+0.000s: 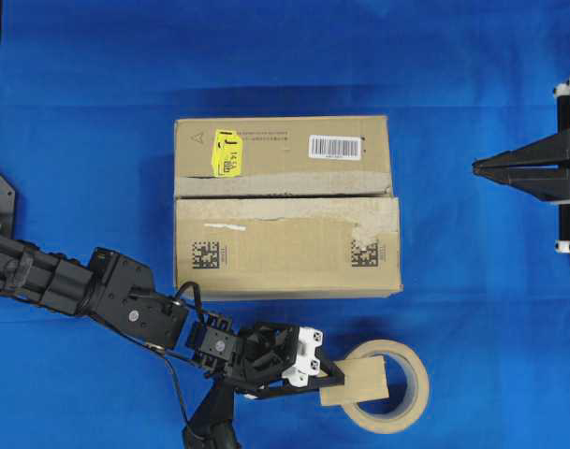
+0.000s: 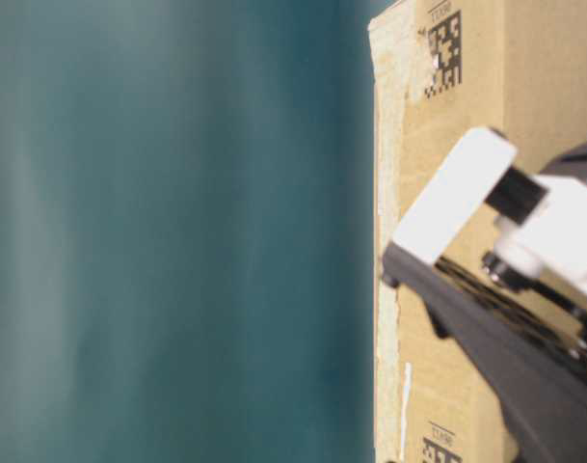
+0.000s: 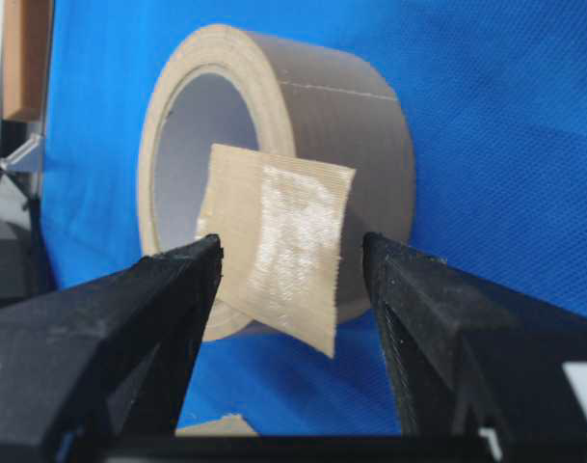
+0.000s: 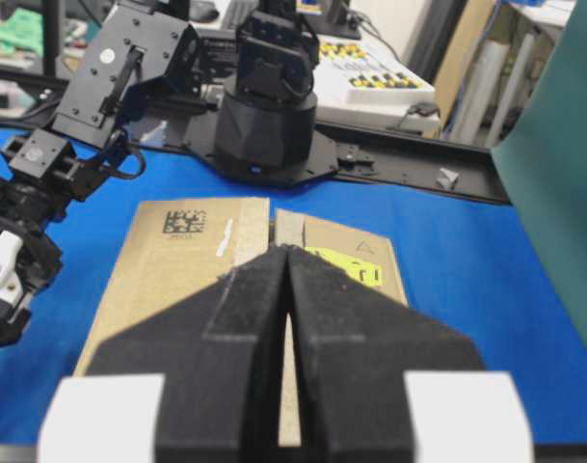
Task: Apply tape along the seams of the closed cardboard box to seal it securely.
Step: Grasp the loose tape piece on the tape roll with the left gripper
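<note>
The cardboard box (image 1: 285, 248) lies closed mid-table, with a yellow sticker (image 1: 226, 152), a barcode label (image 1: 334, 147) and two matrix codes. The seam (image 1: 285, 195) runs along its length between the flaps. My left gripper (image 1: 333, 383) is below the box, open. The short tan tape piece (image 1: 355, 382) stands between its fingers in the left wrist view (image 3: 274, 222), its left edge by the left fingertip (image 3: 201, 265); I cannot tell if they touch. My right gripper (image 1: 479, 168) is shut and empty at the right, clear of the box, and points at the box (image 4: 187, 260) in its wrist view (image 4: 288, 253).
The beige tape roll (image 1: 397, 412) lies flat just behind the tape piece and also shows in the left wrist view (image 3: 312, 106). Pale torn old tape remnants (image 1: 294, 210) run beside the seam. The left arm's base (image 4: 269, 106) stands beyond the box. Blue cloth covers the table.
</note>
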Motion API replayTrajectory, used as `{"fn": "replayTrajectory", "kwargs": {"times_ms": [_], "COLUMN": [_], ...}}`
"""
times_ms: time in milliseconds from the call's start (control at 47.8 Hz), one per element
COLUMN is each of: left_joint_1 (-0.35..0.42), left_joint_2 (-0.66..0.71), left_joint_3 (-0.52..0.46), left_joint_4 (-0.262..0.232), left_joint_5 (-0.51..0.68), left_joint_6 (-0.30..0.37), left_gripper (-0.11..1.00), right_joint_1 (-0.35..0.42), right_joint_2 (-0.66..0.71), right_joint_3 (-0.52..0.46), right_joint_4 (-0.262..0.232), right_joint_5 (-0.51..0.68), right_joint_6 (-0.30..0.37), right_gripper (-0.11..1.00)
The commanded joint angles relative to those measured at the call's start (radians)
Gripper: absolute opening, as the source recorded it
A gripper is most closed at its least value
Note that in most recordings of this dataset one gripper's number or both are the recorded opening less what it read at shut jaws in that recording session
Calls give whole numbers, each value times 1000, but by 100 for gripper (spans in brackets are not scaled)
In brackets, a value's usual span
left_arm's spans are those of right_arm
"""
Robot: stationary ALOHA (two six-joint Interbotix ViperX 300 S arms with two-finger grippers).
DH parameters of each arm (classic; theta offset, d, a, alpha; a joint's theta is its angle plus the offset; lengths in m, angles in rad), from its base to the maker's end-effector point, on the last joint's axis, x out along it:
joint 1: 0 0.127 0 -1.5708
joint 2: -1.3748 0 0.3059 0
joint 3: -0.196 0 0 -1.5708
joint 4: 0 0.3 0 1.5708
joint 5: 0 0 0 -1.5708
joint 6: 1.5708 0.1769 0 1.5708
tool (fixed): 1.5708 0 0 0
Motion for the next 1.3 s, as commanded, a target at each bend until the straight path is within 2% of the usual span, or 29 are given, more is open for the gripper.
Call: {"fn": "replayTrajectory", "kwargs": {"times_ms": [0, 126, 209, 272, 418, 460, 732, 983, 1109, 1276], "left_joint_1": [3, 0, -3, -5, -5, -5, -6, 17, 41, 78], "left_joint_2": [-18, -28, -35, -40, -54, -60, -117, -236, -314, -387], "left_joint_3": [-20, -12, -9, -9, -8, -11, -18, -29, -18, 8], "left_joint_4": [-3, -3, -5, -6, -8, -8, -8, -2, 0, 0], "left_joint_5": [-8, -8, -6, -3, 38, 51, 107, 186, 232, 239], "left_joint_6": [0, -2, -2, -2, -2, -2, 0, 18, 58, 144], "left_gripper": [57, 53, 44, 35, 5, 0, 0, 0, 0, 0], "right_joint_1": [0, 0, 0, 0, 0, 0, 2, 0, 2, 0], "right_joint_2": [5, 5, 5, 5, 6, 8, 9, 6, 6, 5], "right_joint_3": [-18, -18, -17, -17, -17, -17, -18, -20, -21, -23], "right_joint_4": [-3, -3, -3, -3, -3, -3, -3, -3, -3, -2], "right_joint_5": [8, 21, 25, 25, 25, 25, 23, 28, 28, 28], "right_joint_6": [-2, -2, -2, -2, -2, -2, -2, 2, 3, 6], "right_gripper": [0, 0, 0, 0, 0, 0, 0, 0, 0, 0]}}
